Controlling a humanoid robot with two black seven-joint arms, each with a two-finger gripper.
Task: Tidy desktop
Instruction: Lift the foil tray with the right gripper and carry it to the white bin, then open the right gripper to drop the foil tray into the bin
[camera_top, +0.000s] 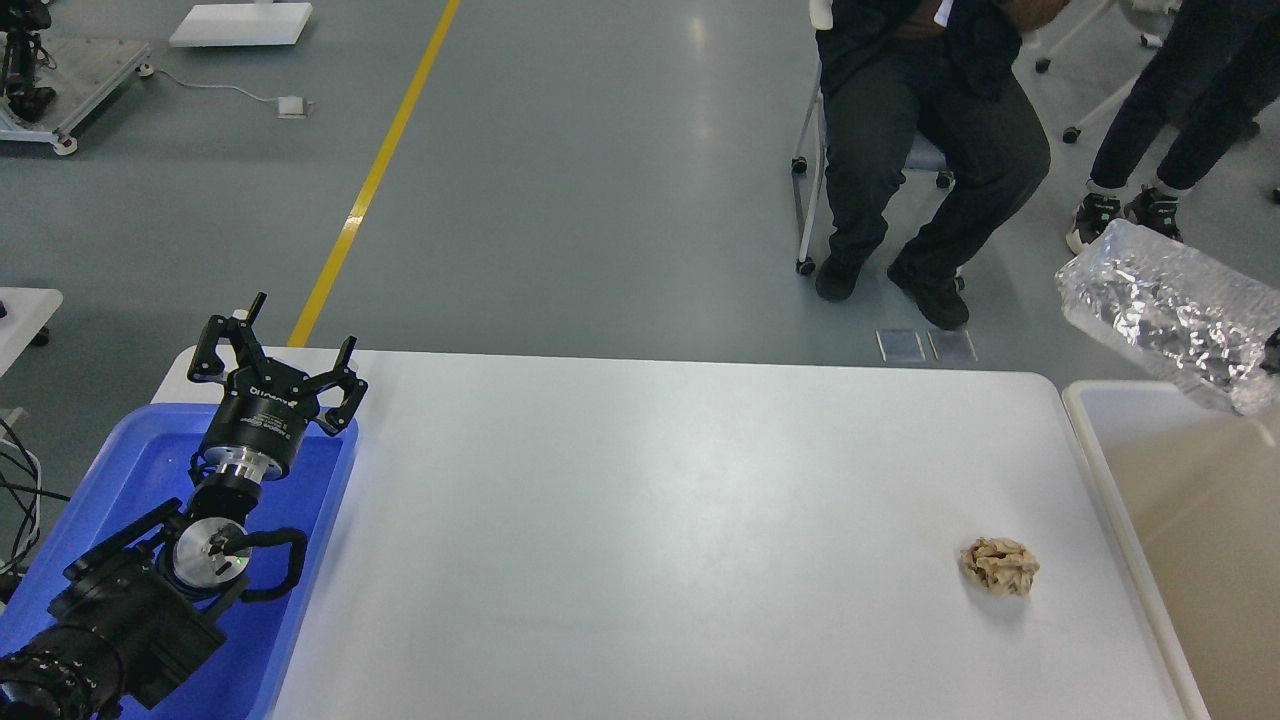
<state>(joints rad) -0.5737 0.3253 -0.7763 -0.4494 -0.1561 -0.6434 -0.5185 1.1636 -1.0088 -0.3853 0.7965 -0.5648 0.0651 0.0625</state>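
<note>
The white desk (640, 520) fills the middle of the view, bare but for a crumpled tan paper ball (1000, 566) near its right edge. The left pincer (278, 345) hangs with fingers spread above a blue tray (330, 520). A cream tub (1085, 440) sits right, crinkled clear plastic packaging (1165, 310) above it; the right pincer, barely in view, holds it. Beyond lies grey floor (600, 180) with a yellow line (375, 175) and a seated person (920, 120)
</note>
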